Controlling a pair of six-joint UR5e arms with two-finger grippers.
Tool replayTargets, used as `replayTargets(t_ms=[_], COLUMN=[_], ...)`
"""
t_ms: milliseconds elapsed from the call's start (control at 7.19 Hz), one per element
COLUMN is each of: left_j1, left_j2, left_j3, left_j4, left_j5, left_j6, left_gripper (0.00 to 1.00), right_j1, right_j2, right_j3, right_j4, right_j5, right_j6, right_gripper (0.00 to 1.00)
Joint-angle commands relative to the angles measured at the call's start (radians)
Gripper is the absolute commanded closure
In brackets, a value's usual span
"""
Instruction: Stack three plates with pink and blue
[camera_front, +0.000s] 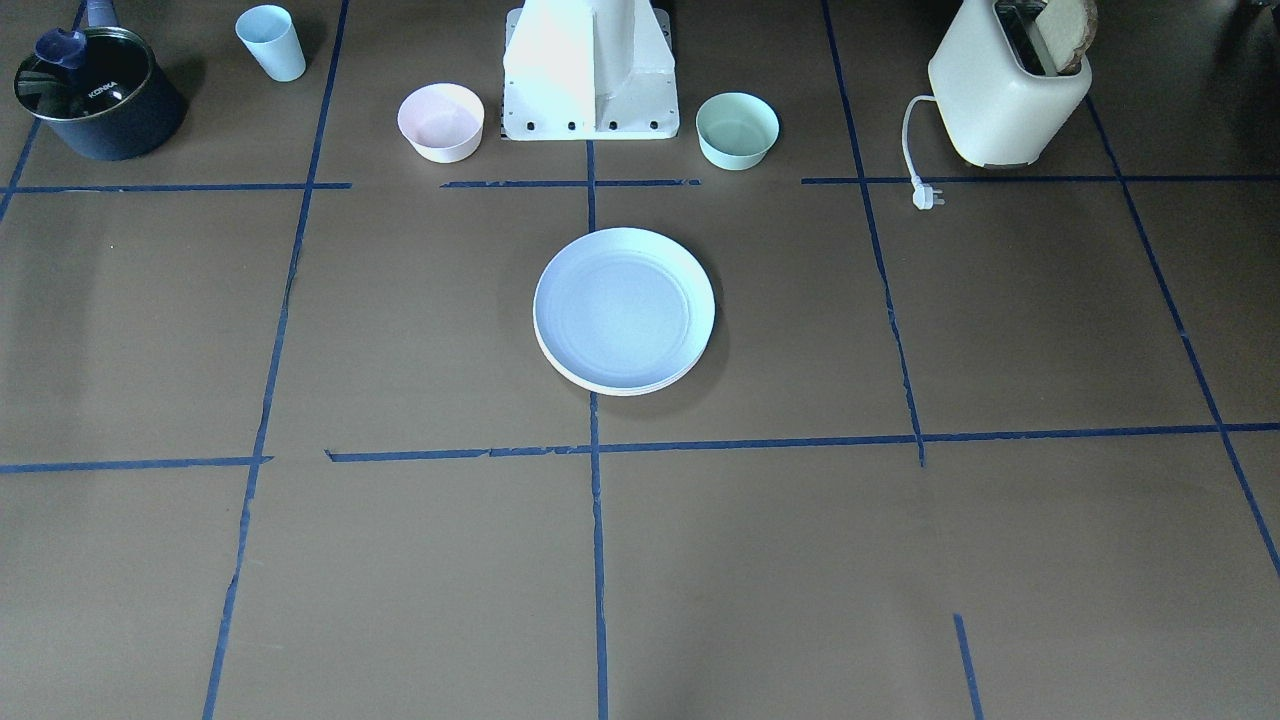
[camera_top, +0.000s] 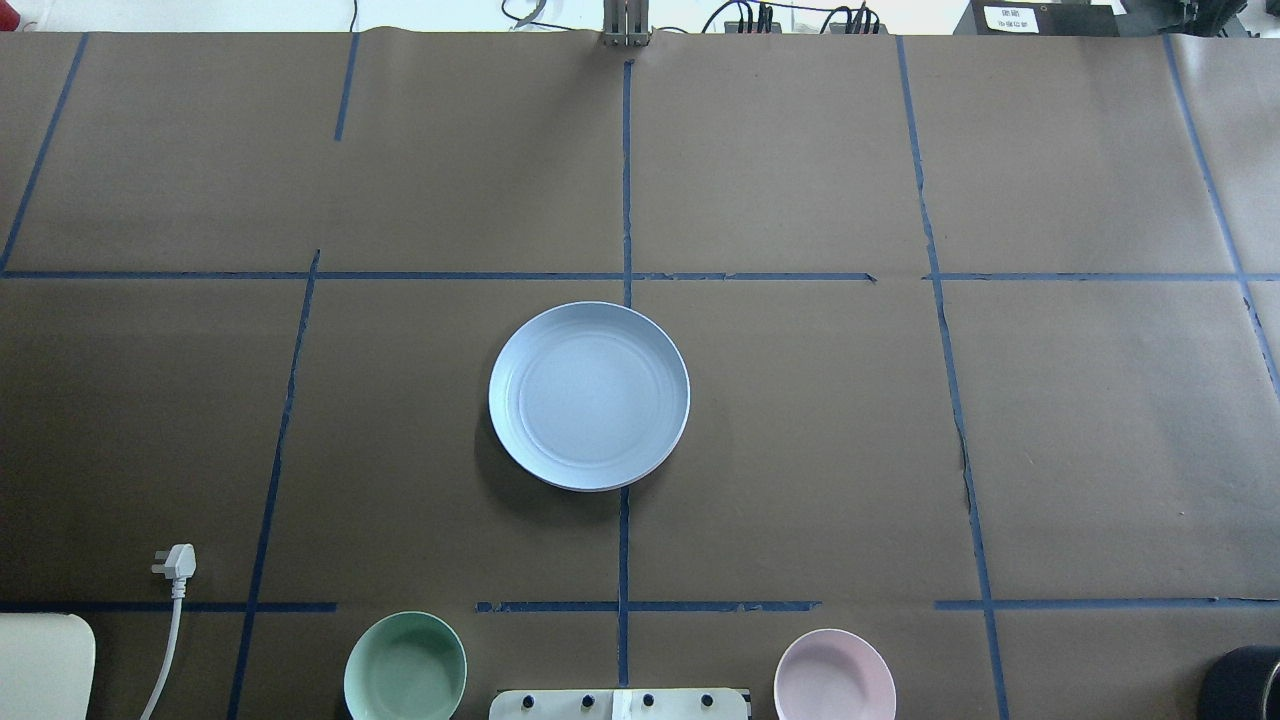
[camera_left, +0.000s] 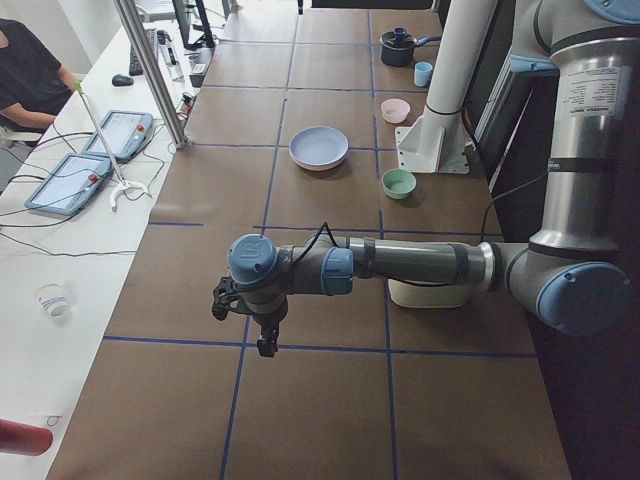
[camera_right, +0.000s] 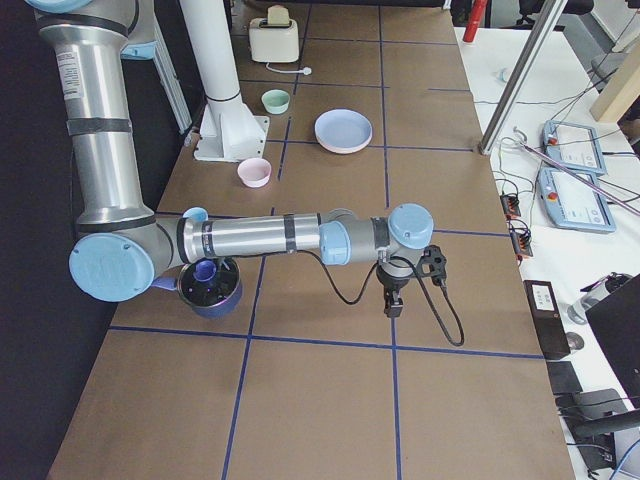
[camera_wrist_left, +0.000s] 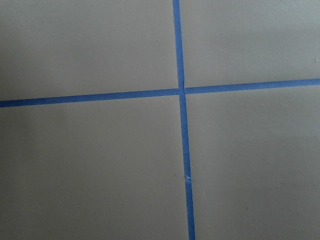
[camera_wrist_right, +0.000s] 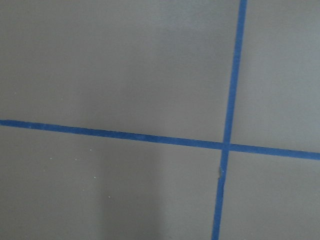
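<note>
Plates (camera_front: 624, 308) sit in one pile at the middle of the tabletop (camera_front: 300, 330), the blue plate (camera_top: 589, 395) on top and a cream plate (camera_front: 575, 375) showing as a rim at the bottom. Whether the pink one lies between them cannot be made out. The stacking looks done, or close to it, and the next move calls only for confirming the pile.

The left fingers (camera_left: 267, 345) and right fingers (camera_right: 392, 305) hang over bare tabletop well apart from the pile. I cannot tell how wide either pair stands.

A pink bowl (camera_front: 441, 122), green bowl (camera_front: 737, 130), toaster (camera_front: 1008, 90), pot (camera_front: 98, 95) and cup (camera_front: 271, 42) line the robot's edge. None blocks the pile.
</note>
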Motion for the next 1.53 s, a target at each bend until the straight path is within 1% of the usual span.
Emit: replayTargets(t_ms=[0, 139, 278, 1391], left_j1=[0.001, 0.001, 0.001, 0.000], left_j2=[0.002, 0.002, 0.002, 0.004], left_j3=[0.004, 0.007, 0.021, 0.020], left_j4=[0.000, 0.000, -0.003, -0.005], left_j5=[-0.002, -0.001, -0.001, -0.001], left_j6=[0.000, 0.000, 0.000, 0.000], left_gripper=[0.00, 0.00, 0.00, 0.00], right_j1=[0.108, 0.116, 0.116, 0.114], right_j2=[-0.047, -0.071, -0.072, -0.078], right_j3=[-0.010, -0.001, 0.002, -0.004], right_j4=[0.001, 0.002, 0.001, -0.001], right_j5=[0.019, 0.045, 0.038, 0.039], right_j6=[-0.008, -0.008, -0.006, 0.005], right_gripper=[0.00, 0.00, 0.00, 0.00])
